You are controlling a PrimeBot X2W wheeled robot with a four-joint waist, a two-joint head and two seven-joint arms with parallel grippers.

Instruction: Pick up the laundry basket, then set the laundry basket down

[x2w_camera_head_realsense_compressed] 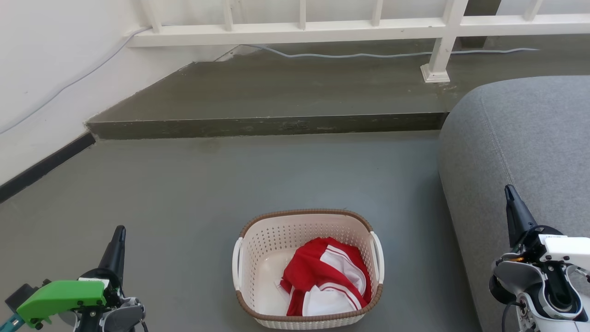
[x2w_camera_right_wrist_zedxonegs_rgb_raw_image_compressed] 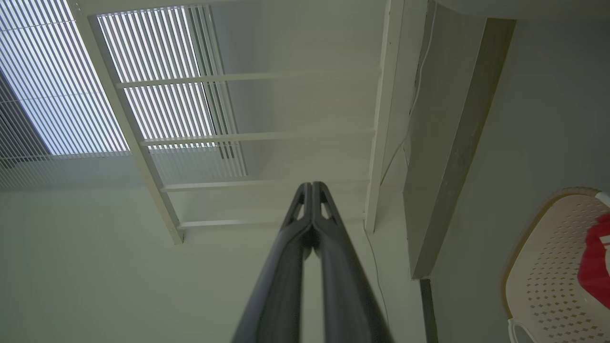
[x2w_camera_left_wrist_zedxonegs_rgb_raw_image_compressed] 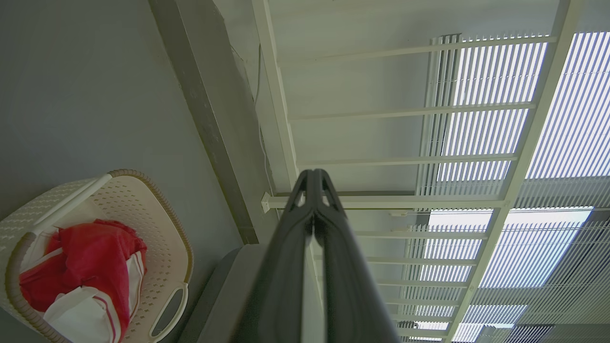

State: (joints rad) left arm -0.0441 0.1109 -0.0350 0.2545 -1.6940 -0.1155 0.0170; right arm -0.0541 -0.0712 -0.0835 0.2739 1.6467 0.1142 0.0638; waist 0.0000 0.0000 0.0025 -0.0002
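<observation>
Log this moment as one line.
stage: pre-grasp | laundry basket: on floor, untouched | left gripper: jaws shut, empty | right gripper: jaws shut, empty

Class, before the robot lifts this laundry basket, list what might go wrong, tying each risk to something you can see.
1. The left gripper and right gripper are shut and apart from the laundry basket; gripping one white handle late could tilt it.
2. The red and white garment is heaped toward the basket's right side, so a tilt might spill it.
3. The grey sofa sits close by the right gripper, which may brush it.
</observation>
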